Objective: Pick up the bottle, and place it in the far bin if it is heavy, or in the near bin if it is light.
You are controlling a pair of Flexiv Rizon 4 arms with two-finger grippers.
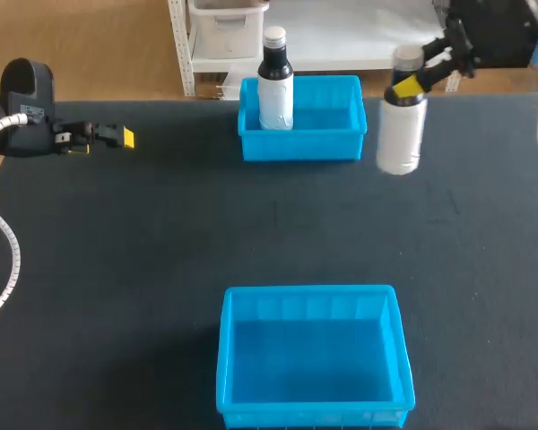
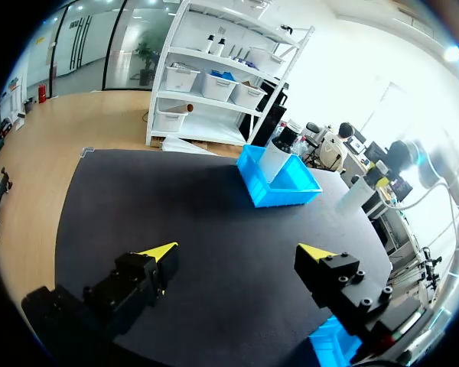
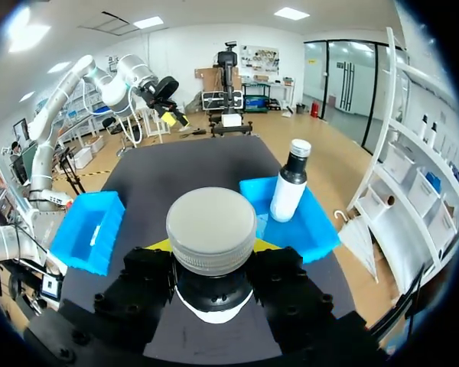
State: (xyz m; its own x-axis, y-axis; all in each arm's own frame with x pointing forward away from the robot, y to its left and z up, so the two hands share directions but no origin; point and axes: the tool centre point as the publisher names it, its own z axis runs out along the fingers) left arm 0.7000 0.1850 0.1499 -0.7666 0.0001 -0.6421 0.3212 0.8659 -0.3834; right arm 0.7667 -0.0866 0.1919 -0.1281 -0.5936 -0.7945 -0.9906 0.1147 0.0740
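Note:
A white bottle [image 1: 401, 125] with a black neck and grey cap [image 3: 212, 229] hangs above the table, just right of the far blue bin [image 1: 338, 136]. My right gripper [image 1: 407, 86] is shut on its neck, and its yellow tips barely show beside the cap. A second bottle [image 1: 275, 82] of the same kind stands upright in the far bin's left part [image 3: 321, 222]. The near blue bin [image 1: 314, 358] is empty at the table's front. My left gripper [image 2: 237, 256] is open over the table's left side [image 1: 121, 136], holding nothing.
The black table [image 1: 161, 233] stretches bare between the two bins. In the left wrist view the far bin [image 2: 279, 187] and the held bottle [image 2: 354, 195] lie well ahead of the open fingers, with a corner of the near bin [image 2: 333, 344] beside one finger.

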